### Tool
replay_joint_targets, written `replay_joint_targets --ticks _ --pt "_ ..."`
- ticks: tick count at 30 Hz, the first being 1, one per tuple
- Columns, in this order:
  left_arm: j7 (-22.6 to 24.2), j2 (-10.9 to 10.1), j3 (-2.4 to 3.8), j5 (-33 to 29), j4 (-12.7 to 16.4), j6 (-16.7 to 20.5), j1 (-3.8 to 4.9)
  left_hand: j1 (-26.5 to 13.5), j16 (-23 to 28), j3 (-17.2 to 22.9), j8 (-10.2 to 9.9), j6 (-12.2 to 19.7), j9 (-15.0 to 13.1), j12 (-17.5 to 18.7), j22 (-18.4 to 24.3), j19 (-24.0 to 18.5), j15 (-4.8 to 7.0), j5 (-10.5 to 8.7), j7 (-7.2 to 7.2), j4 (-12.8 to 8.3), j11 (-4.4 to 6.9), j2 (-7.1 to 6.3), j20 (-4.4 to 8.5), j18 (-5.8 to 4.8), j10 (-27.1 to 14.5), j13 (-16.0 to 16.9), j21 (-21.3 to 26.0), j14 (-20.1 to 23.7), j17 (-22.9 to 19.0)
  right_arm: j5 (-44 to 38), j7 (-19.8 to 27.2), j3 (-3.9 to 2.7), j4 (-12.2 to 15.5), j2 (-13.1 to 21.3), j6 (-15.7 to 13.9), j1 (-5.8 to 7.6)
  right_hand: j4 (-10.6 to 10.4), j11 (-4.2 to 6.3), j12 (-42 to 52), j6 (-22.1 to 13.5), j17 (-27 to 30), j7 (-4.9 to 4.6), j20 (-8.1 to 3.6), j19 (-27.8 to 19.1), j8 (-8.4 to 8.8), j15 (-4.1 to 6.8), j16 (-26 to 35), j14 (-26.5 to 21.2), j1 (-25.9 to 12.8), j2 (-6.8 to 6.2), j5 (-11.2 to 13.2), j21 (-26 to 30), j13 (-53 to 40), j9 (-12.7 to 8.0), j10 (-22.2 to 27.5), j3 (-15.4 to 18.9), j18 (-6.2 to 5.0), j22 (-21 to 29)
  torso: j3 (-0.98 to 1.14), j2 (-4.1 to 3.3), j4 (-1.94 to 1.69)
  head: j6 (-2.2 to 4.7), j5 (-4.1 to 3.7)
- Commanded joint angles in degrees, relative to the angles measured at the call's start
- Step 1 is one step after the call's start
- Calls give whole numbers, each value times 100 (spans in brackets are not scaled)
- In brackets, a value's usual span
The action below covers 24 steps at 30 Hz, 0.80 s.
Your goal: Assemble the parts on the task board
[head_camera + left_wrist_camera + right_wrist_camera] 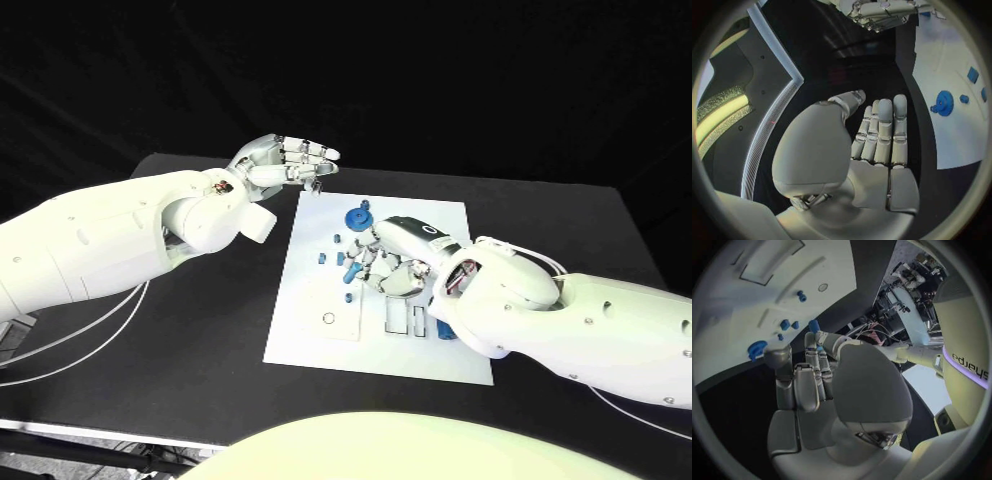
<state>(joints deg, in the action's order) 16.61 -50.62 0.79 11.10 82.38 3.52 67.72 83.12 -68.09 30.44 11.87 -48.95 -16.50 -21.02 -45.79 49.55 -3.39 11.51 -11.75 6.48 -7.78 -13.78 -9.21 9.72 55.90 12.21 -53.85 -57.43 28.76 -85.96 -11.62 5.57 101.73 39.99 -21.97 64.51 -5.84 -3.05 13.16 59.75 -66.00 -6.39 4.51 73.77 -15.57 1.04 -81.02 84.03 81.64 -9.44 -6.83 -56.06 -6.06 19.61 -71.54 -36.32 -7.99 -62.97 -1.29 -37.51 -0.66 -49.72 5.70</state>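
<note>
The white task board (pixel 320 345) lies in the middle of the black table. A round blue part (pixel 355 221) stands near its far edge, with small blue parts (pixel 335 240) beside it. My right hand (pixel 384 262) is held well above the board's middle. In the right wrist view a small blue part (pixel 814 326) sits at its fingertips, pinched against the thumb. My left hand (pixel 284 160) hovers above the table off the board's far left corner. Its fingers (pixel 882 130) are stretched out side by side and hold nothing. The left wrist view also shows the round blue part (pixel 944 102) and my right hand (pixel 882 12).
A blue bar (pixel 421 322) lies beside a slot near the board's front right, partly under my right forearm. White cables (pixel 87 345) hang off the table's left side. Bare black table (pixel 188 380) surrounds the board.
</note>
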Motion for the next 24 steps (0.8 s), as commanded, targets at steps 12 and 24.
replay_joint_targets --ticks 12,24 --pt "29 18 -1 -23 13 -65 1 -18 21 -45 34 19 7 -40 9 37 -36 5 5 9 -8 53 -11 85 -45 10 22 7 -6 -489 304 103 -406 -576 540 -290 35 19 -32 -9 2 -48 -9 -9 -298 46 -14 158 -58 25 -26 17 -13 519 8 -55 66 -1 7 -13 11 -28 164" --pt "23 21 -1 -25 12 -74 1 -25 21 -51 36 21 8 -44 12 40 -37 5 4 16 -9 55 -12 84 -49 11 26 7 -6 -616 277 137 -557 -702 705 -397 43 15 -40 -19 8 -53 -8 -22 -300 44 -12 156 -67 28 -27 41 -15 526 11 -61 62 14 7 -10 1 -28 183"
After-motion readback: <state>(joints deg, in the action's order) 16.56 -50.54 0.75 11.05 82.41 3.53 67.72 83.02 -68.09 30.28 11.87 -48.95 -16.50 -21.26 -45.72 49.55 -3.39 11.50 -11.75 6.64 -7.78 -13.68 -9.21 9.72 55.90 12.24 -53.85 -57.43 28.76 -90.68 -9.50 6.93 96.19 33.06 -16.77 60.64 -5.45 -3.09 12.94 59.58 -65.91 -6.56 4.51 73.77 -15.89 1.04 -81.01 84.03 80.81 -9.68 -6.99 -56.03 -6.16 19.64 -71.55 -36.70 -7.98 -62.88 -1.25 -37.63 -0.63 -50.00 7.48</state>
